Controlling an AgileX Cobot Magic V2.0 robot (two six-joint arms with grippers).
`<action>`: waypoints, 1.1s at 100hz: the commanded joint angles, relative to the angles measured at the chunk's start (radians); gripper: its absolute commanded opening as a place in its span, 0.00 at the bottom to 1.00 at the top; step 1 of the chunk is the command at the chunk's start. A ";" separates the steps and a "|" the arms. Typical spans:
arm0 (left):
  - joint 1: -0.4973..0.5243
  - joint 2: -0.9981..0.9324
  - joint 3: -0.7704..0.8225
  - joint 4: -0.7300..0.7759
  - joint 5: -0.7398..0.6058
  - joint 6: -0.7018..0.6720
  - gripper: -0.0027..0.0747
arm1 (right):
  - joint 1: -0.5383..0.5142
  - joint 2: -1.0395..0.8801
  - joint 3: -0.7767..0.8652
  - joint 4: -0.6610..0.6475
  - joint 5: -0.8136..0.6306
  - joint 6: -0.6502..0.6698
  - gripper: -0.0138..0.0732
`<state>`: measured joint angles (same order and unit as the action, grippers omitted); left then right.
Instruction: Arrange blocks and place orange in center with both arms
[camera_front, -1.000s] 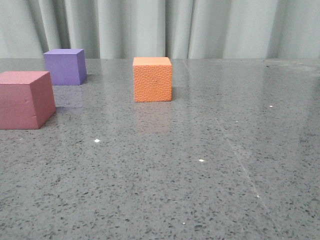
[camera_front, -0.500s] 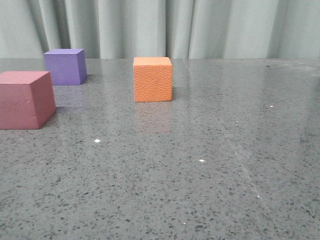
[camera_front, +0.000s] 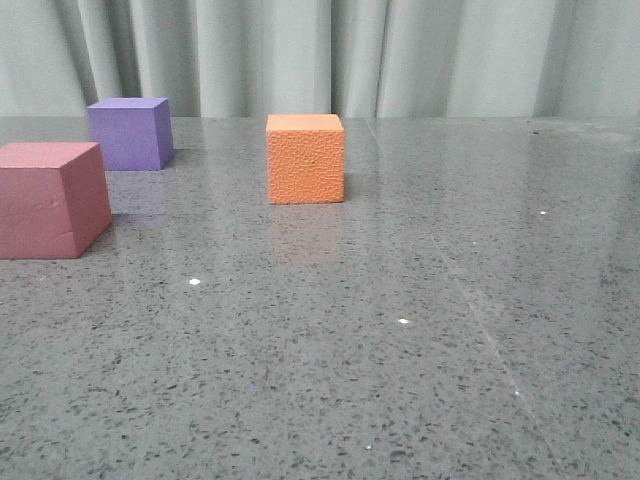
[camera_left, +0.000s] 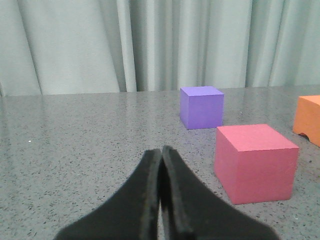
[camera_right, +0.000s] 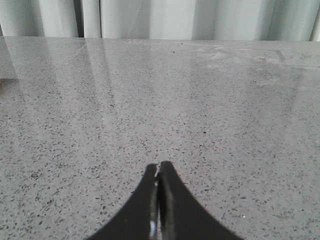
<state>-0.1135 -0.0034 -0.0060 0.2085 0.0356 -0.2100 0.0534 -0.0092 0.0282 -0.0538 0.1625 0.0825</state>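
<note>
While both tools sit low over the tabletop (camera_front: 420, 330), nothing is gripped: left tool (camera_left: 161, 152) has jaws pressed together w/ nothing between, right tool (camera_right: 159, 167) likewise, over bare stone. Orange cube (camera_front: 305, 158) stands upright mid-tabletop in front view, well apart from the other two. Pink-red cube (camera_front: 50, 200) is at the left edge, nearer the camera; purple cube (camera_front: 128, 133) sits behind it, not touching. Pale curtain (camera_front: 400, 55) hangs at the back.
</note>
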 joint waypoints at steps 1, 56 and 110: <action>0.002 -0.034 0.055 -0.009 -0.074 0.001 0.01 | -0.005 -0.022 -0.014 0.003 -0.087 -0.010 0.09; 0.002 -0.032 -0.006 -0.034 -0.081 0.001 0.01 | -0.005 -0.022 -0.014 0.003 -0.087 -0.010 0.09; 0.002 0.495 -0.697 -0.165 0.492 0.001 0.01 | -0.005 -0.022 -0.014 0.003 -0.087 -0.010 0.09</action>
<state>-0.1135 0.3873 -0.5685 0.0624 0.4859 -0.2100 0.0534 -0.0092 0.0282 -0.0538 0.1625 0.0807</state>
